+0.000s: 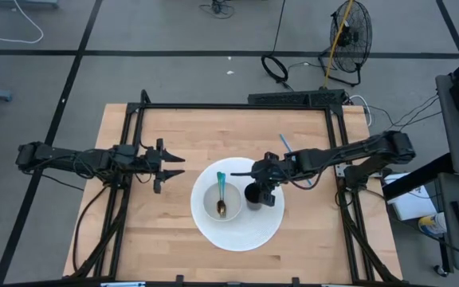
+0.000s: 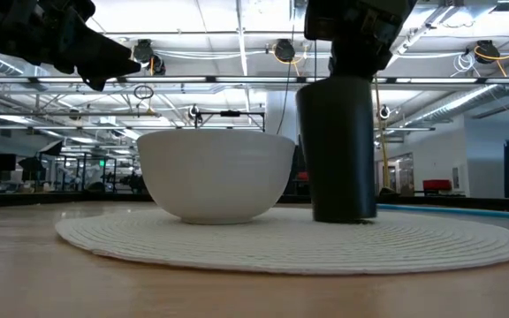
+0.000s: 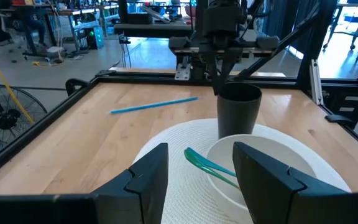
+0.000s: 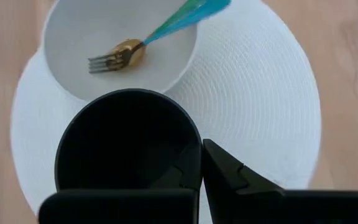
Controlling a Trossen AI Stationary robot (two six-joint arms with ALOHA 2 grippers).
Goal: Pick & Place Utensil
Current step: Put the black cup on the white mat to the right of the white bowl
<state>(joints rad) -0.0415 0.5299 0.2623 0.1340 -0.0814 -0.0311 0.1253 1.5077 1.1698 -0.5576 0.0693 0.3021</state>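
- Fork with a gold head and teal handle [image 1: 221, 196] already lies in the white bowl [image 1: 209, 194], so we judge the placing done and only retreat left.
- We see the left gripper [image 1: 168, 165] released and empty, hovering just left of the round white woven mat [image 1: 237, 233].
- We find the right gripper [image 1: 262, 175] clenched on the rim of the black cup [image 1: 254, 195] standing on the mat; it must let go next.
- Beyond, a blue straw [image 1: 286, 144] rests on the pale wooden table [image 1: 150, 231]; a floor fan [image 1: 351, 36] stands behind.
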